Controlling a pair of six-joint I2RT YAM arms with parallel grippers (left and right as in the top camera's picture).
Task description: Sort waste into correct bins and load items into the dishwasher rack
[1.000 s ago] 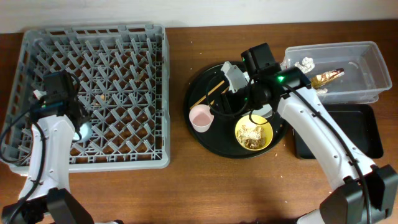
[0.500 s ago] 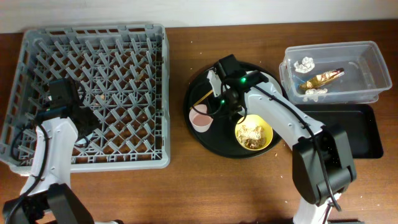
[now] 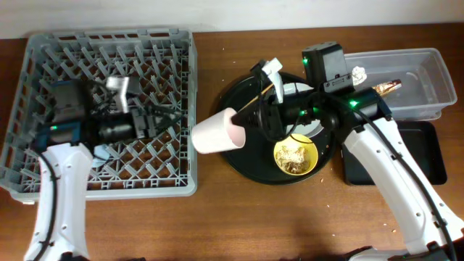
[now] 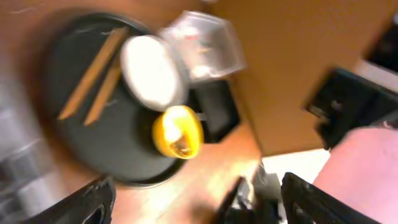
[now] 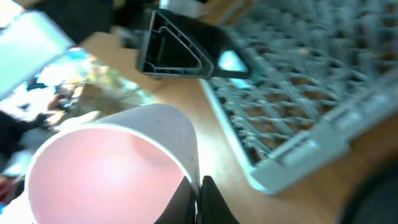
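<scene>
My right gripper [image 3: 243,127] is shut on the rim of the small pink cup [image 3: 216,131], which hangs tipped on its side between the dishwasher rack [image 3: 181,185] and the round black tray [image 3: 239,168]. In the right wrist view the fingers [image 5: 214,202] pinch the pink cup [image 5: 112,168] wall. Over the rack's right half, my left gripper [image 3: 161,118] stands open and points at the cup. A light-blue cup [image 3: 99,152] lies in the rack. On the round tray sit the yellow bowl [image 3: 295,156] with scraps, the chopsticks [image 3: 251,106] and the plate [image 4: 152,71].
The clear tub [image 3: 424,69] at the back right holds white tissue [image 3: 357,72] and a gold wrapper [image 3: 384,88]. A shallow black tray [image 3: 406,156] lies in front of it. Crumbs dot the wooden table [image 3: 217,225].
The right gripper shut on the pink cup and carried it left off the round tray, tipping it sideways. The left gripper opened, left the light-blue cup and swung right.
</scene>
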